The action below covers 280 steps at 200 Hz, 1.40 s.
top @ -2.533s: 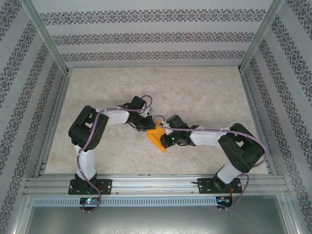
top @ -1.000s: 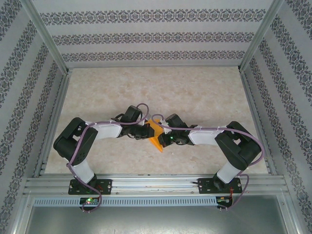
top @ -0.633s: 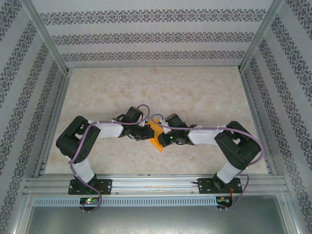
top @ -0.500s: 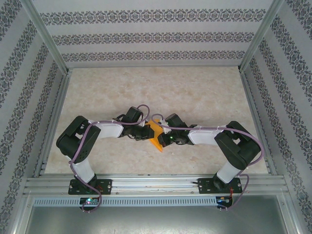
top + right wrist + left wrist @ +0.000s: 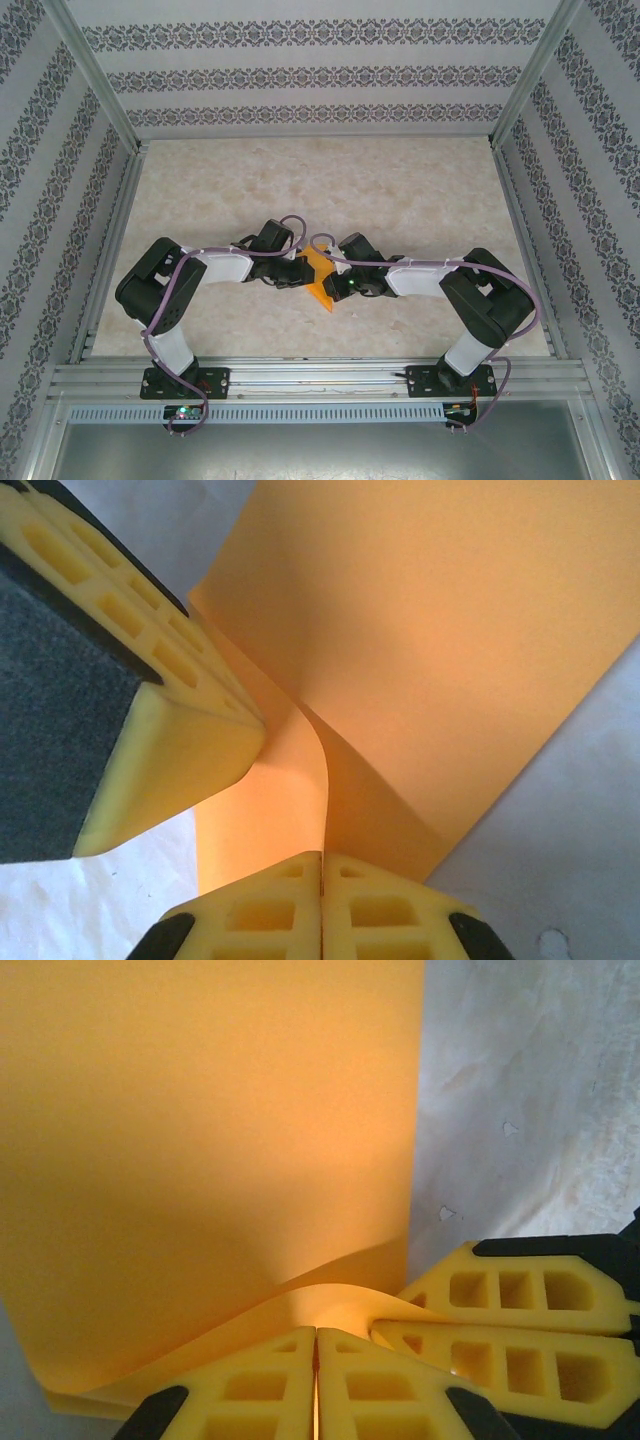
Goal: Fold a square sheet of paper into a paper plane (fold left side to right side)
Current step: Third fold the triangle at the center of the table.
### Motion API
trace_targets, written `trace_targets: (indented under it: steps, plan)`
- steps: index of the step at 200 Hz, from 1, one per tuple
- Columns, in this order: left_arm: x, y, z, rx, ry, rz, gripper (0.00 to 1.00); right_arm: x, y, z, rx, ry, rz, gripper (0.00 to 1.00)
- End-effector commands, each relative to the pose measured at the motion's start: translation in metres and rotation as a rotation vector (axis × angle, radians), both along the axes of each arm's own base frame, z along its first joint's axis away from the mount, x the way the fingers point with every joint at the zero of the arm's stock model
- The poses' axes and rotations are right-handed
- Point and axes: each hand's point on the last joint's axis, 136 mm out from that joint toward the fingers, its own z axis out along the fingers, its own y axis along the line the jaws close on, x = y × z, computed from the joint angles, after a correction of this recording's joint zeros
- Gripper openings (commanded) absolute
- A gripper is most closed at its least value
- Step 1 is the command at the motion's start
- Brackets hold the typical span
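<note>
The square sheet of paper [image 5: 321, 287], bright orange, lies folded into a narrow layered piece at the table's middle, between both grippers. My left gripper [image 5: 303, 272] meets it from the left. In the left wrist view that gripper [image 5: 316, 1332] is shut, with a raised curl of the paper [image 5: 200, 1140] running past its fingertips into the right gripper's fingers. My right gripper [image 5: 333, 281] comes from the right. In its wrist view it [image 5: 321, 858] is shut on a lifted edge of the paper [image 5: 450, 650]. Fingers [image 5: 150, 710] of the left gripper press close beside that edge.
The pale marbled table [image 5: 400, 190] stretches behind and to both sides of the grippers. Patterned walls and metal rails [image 5: 300, 375] enclose it. Both forearms lie low across the table's near middle.
Since the earliest frame the left arm has shifted toward the table's near edge and its gripper has closed in on the paper. Over the last second nothing has visibly moved.
</note>
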Motion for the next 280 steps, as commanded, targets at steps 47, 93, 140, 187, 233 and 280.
trace_targets:
  steps: [47,93,140,187,233,280]
  plan:
    - [-0.01,0.008,-0.008,0.048,0.008,-0.006,0.09,-0.016,-0.019,-0.03,-0.103,0.096,-0.016,0.08]
    - [-0.012,0.011,-0.012,0.063,0.013,0.0,0.09,-0.016,-0.019,-0.03,-0.103,0.1,-0.014,0.1]
    - [-0.014,0.016,-0.018,0.084,0.017,0.007,0.08,-0.014,-0.016,-0.027,-0.082,0.107,-0.021,0.13]
    - [-0.018,0.021,-0.026,0.1,0.026,0.016,0.06,0.005,-0.005,0.008,0.028,0.082,-0.053,0.23]
    - [-0.016,0.019,-0.027,0.095,0.022,0.018,0.06,0.02,-0.013,0.042,0.109,0.068,-0.113,0.39]
    - [-0.015,0.018,-0.025,0.09,0.018,0.018,0.06,-0.014,-0.013,0.053,0.209,0.192,-0.092,0.28]
